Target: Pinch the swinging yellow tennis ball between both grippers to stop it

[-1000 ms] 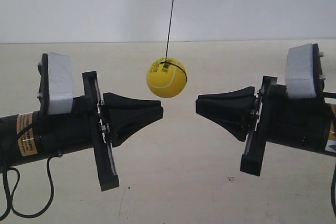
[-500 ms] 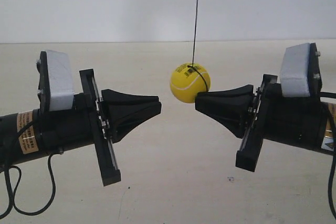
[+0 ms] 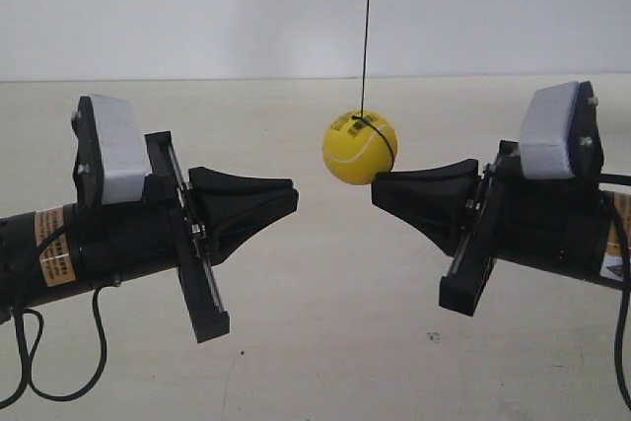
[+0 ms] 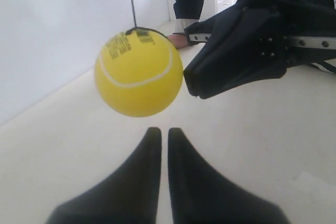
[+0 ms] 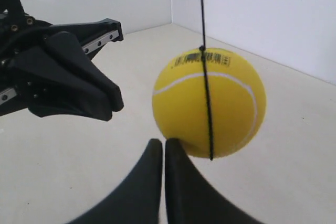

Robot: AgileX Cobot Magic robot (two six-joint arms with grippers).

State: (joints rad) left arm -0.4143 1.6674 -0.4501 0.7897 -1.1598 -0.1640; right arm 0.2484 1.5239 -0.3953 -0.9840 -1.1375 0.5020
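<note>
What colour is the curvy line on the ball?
White, a curved line on the yellow tennis ball. It shows best in the left wrist view.

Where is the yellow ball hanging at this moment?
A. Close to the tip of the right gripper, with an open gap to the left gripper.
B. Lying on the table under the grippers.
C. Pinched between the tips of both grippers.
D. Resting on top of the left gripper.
A: the ball hangs on its string right at the tip of the right gripper, while bare table shows between it and the left gripper.
</note>
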